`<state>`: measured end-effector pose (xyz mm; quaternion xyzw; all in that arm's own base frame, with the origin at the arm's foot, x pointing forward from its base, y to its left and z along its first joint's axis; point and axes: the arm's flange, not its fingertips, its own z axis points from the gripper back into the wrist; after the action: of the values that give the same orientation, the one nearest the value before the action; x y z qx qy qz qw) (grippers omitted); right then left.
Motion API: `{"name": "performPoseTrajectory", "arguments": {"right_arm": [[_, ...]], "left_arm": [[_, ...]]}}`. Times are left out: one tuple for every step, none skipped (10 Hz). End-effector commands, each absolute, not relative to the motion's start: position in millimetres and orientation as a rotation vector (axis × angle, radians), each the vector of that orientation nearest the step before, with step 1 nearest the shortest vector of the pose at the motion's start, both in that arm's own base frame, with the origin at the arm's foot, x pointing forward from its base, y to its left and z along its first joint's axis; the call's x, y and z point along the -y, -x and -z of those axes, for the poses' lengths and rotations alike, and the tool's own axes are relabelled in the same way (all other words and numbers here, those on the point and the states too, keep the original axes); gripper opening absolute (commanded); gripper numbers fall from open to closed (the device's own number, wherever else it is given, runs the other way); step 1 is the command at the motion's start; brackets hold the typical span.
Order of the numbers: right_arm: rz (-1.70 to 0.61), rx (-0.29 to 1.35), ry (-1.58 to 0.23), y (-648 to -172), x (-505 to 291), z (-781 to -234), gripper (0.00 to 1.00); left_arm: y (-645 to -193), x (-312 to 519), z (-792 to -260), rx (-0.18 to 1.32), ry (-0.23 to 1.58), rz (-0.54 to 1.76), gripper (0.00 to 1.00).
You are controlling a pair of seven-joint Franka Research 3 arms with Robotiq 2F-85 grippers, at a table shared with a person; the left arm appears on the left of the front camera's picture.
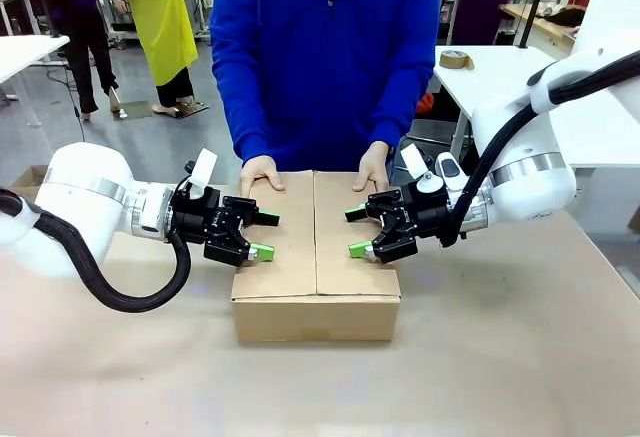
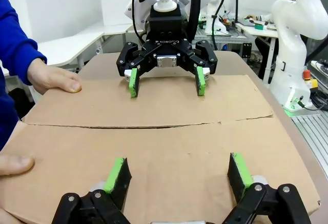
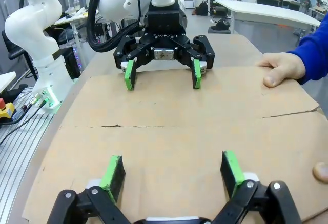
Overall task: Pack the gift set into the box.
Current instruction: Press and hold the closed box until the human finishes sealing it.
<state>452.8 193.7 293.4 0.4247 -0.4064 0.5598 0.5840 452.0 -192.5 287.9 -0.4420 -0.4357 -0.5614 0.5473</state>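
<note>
The box (image 1: pixel 315 257) stands at the middle of the table with its top flaps folded flat, meeting along a centre seam. The gift set is hidden. My left gripper (image 1: pixel 266 236) hovers open over the left flap, and my right gripper (image 1: pixel 354 232) hovers open over the right flap, the two facing each other. In the left wrist view my left gripper (image 2: pixel 178 165) is low over the box (image 2: pixel 169 106), with the right gripper (image 2: pixel 166 83) opposite. In the right wrist view my right gripper (image 3: pixel 172 162) faces the left gripper (image 3: pixel 161 76) across the box (image 3: pixel 169 111). The person's hands (image 1: pixel 260 172) (image 1: pixel 375 167) press the far edge.
A person in a blue top stands at the far side. The tan table (image 1: pixel 500 357) has free room in front of the box and to both sides. A tape roll (image 1: pixel 456 58) lies on a white table at the back right.
</note>
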Motion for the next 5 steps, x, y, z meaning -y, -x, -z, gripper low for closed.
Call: {"name": "performPoseTrajectory", "arguments": {"right_arm": [[-1.307,0.943,-0.987,-452.0,-193.8,-291.4,1.0],[-1.307,0.943,-0.987,-452.0,-193.8,-291.4,1.0],[-1.307,0.943,-0.987,-452.0,-193.8,-291.4,1.0],[-1.307,0.943,-0.987,-452.0,-193.8,-291.4,1.0],[-1.307,0.943,-0.987,-452.0,-193.8,-291.4,1.0]], "left_arm": [[-450.3,191.7,-285.1,1.036,1.045,1.337,1.0],[-450.3,191.7,-285.1,1.036,1.045,1.337,1.0],[-450.3,191.7,-285.1,1.036,1.045,1.337,1.0],[-450.3,191.7,-285.1,1.036,1.045,1.337,1.0],[-450.3,191.7,-285.1,1.036,1.045,1.337,1.0]]}}
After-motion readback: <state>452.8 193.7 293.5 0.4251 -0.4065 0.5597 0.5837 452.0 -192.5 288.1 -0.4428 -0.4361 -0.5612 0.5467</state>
